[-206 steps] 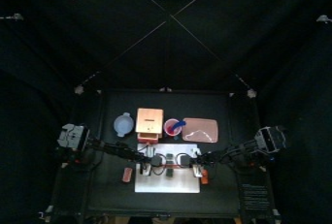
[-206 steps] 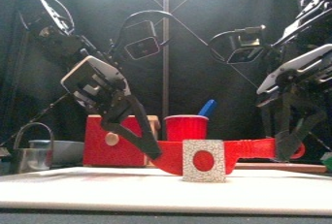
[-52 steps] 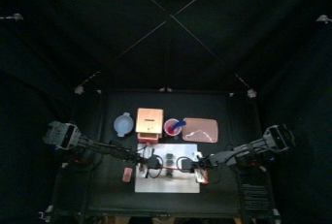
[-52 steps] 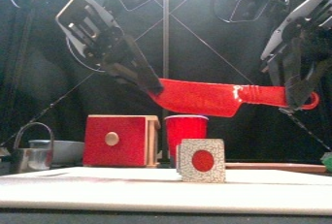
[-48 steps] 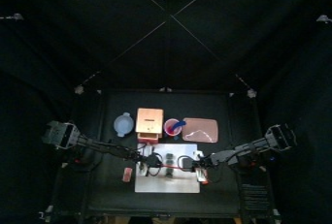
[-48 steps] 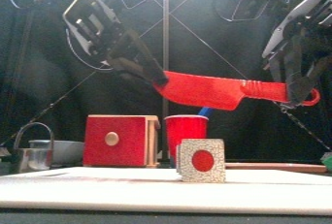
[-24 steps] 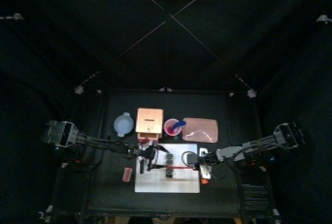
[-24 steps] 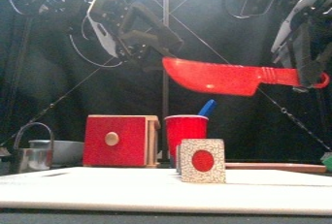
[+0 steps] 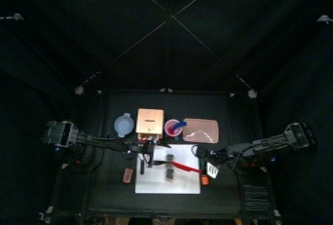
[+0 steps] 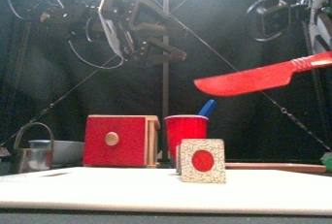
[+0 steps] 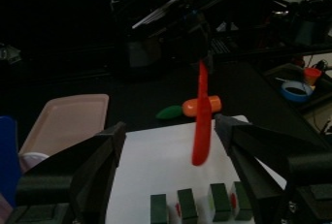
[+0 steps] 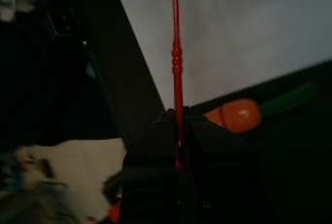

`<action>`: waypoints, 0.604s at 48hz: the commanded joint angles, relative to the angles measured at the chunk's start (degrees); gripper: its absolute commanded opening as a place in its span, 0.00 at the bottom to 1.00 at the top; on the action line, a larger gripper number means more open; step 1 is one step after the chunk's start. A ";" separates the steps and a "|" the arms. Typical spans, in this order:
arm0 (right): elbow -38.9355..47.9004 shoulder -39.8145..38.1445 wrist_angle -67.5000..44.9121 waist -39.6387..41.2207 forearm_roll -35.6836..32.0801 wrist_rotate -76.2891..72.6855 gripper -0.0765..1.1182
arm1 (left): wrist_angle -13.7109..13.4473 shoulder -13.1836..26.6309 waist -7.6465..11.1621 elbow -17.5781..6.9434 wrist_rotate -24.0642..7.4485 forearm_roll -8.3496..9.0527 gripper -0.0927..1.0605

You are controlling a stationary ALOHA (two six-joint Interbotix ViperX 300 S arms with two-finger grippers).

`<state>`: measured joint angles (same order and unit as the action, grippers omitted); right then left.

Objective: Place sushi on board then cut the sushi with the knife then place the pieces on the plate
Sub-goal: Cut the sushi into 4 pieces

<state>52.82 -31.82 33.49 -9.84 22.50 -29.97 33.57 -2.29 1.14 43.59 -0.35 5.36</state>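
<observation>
My left arm and right arm, both black and thin-jointed, left gripper with broad dark jaws, pale cross-plate behind it, right gripper boxy, black

- Wooden box, red drawer front — far left.
- Red cup just right of it, holding a blue knife.
- Blue-grey bowl left of the box.
- Metal pot — at the left.
- Toy carrot, right.
</observation>
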 commanded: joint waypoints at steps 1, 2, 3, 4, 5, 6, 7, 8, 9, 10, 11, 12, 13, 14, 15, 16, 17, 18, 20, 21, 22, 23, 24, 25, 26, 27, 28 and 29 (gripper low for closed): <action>0.88 -2.64 -1.05 0.35 1.23 -11.78 0.32 | 0.79 -0.35 -0.35 0.09 0.00 -0.62 0.97; 1.05 -2.81 -1.05 0.35 1.14 -14.24 0.32 | 0.79 -0.35 -0.35 0.18 0.00 -0.79 0.97; 1.32 -2.90 -1.14 0.35 1.05 -16.79 0.32 | 0.79 -0.35 -0.35 0.35 0.09 -0.97 0.97; 1.67 -2.99 -1.32 0.35 1.05 -19.16 0.32 | 0.79 -0.35 -0.35 0.44 0.09 -1.23 0.97; 2.02 -3.08 -1.32 0.26 1.14 -21.80 0.32 | 0.79 -0.44 -0.35 0.62 0.26 -1.49 0.97; 2.29 -2.99 -1.41 0.09 1.23 -24.17 0.32 | 0.79 -0.35 -0.35 0.70 0.26 -1.85 0.97; 2.64 -2.99 -1.49 0.00 1.32 -26.72 0.32 | 0.79 -0.35 -0.35 0.79 0.26 -2.20 0.97; 2.81 -2.90 -1.58 -0.09 1.23 -29.27 0.32 | 0.79 -0.35 -0.35 0.88 0.26 -2.72 0.97; 3.08 -2.90 -1.67 -0.09 1.23 -31.90 0.32 | 0.79 -0.35 -0.35 0.97 0.18 -3.08 0.97; 3.34 -2.90 -1.76 -0.18 1.05 -34.10 0.32 | 0.79 -0.44 -0.35 1.05 0.18 -3.43 0.97; 3.43 -2.90 -1.93 -0.26 0.97 -36.30 0.32 | 0.79 -0.35 -0.26 1.05 0.00 -3.87 0.97; 3.60 -2.81 -2.11 -0.44 0.88 -38.41 0.32 | 0.79 -0.44 -0.18 1.14 0.00 -4.13 0.97; 3.69 -2.81 -2.37 -0.79 0.70 -40.17 0.32 | 0.79 -0.35 -0.18 1.23 0.00 -4.39 0.97; 3.60 -2.55 -2.81 -1.58 0.26 -42.63 0.32 | 0.79 -0.44 -0.18 1.32 0.00 -4.57 0.97; 3.60 -2.37 -3.25 -2.11 -0.26 -44.12 0.32 | 0.79 -0.35 -0.18 1.49 -0.09 -4.66 0.97; 3.60 -2.20 -3.78 -2.64 -0.97 -45.26 0.32 | 0.79 -0.35 -0.18 1.58 -0.09 -4.66 0.97; 3.69 -2.02 -4.31 -3.16 -1.58 -46.76 0.32 | 0.79 -0.44 -0.18 1.67 -0.09 -4.66 0.97; 3.60 -1.76 -4.92 -3.69 -2.37 -47.99 0.32 | 0.79 -0.35 -0.18 1.76 -0.09 -4.66 0.97; 3.60 -1.14 -6.42 -4.57 -3.16 -49.75 0.32 | 0.79 -0.35 -0.26 1.76 -0.09 -4.66 0.97; 3.52 -0.44 -7.38 -5.19 -3.60 -51.06 0.32 | 0.79 -0.35 -0.35 1.76 -0.09 -4.66 0.97; 3.52 0.00 -8.09 -5.54 -3.69 -52.12 0.32 | 0.79 -0.35 -0.44 1.85 -0.09 -4.66 0.97; 3.52 0.62 -8.61 -5.80 -3.69 -53.26 0.32 | 0.79 -0.35 -0.44 1.85 -0.09 -4.66 0.97; 3.52 1.14 -9.23 -5.98 -3.69 -54.23 0.32 | 0.79 -0.44 -0.44 1.85 -0.09 -4.66 0.97; 3.52 1.85 -9.84 -6.24 -3.69 -55.20 0.32 | 0.79 -0.44 -0.35 1.93 -0.09 -4.66 0.97; 3.43 2.46 -10.28 -6.50 -3.87 -56.16 0.32 | 0.79 -0.44 -0.44 1.93 0.00 -4.75 0.97; 3.43 3.16 -10.72 -6.77 -3.87 -57.04 0.32 | 0.79 -0.44 -0.35 2.02 0.00 -4.75 0.97; 3.43 3.87 -11.16 -7.03 -3.96 -57.92 0.32 | 0.79 -0.44 -0.26 2.02 0.00 -4.75 0.97; 3.43 4.57 -11.43 -7.29 -4.04 -58.62 0.32 | 0.79 -0.44 -0.18 2.11 0.00 -4.75 0.97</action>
<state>57.04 -29.18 23.99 -16.17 18.81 -86.13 33.84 -2.29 1.05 46.23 -0.35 0.70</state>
